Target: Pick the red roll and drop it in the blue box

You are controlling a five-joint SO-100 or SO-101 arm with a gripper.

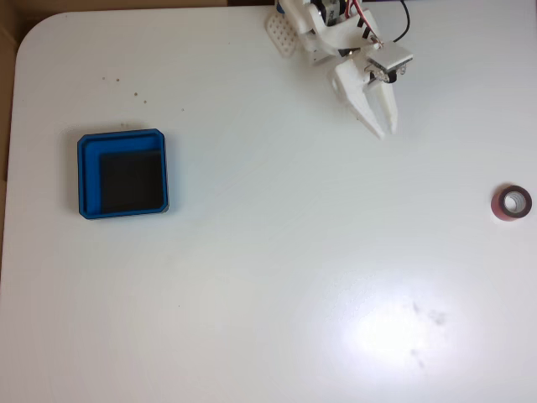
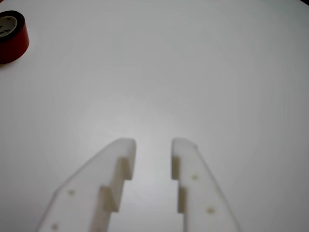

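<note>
The red roll (image 1: 511, 202) lies flat on the white table near the right edge of the fixed view, with its pale core facing up. In the wrist view the red roll (image 2: 12, 31) sits at the top left corner, partly cut off. The blue box (image 1: 90, 176) rests far to the left, its black floor bare. My white gripper (image 1: 383, 130) hangs near the table's top edge, fingers pointing down the picture, well above and left of the roll. Seen from the wrist, the gripper (image 2: 153, 143) is open with a narrow gap and nothing between the fingers.
The arm's white base (image 1: 289, 34) stands at the top edge of the table (image 1: 268, 277). A few small dark specks (image 1: 117, 81) mark the surface above the box. A bright glare patch (image 1: 386, 332) shows at lower right.
</note>
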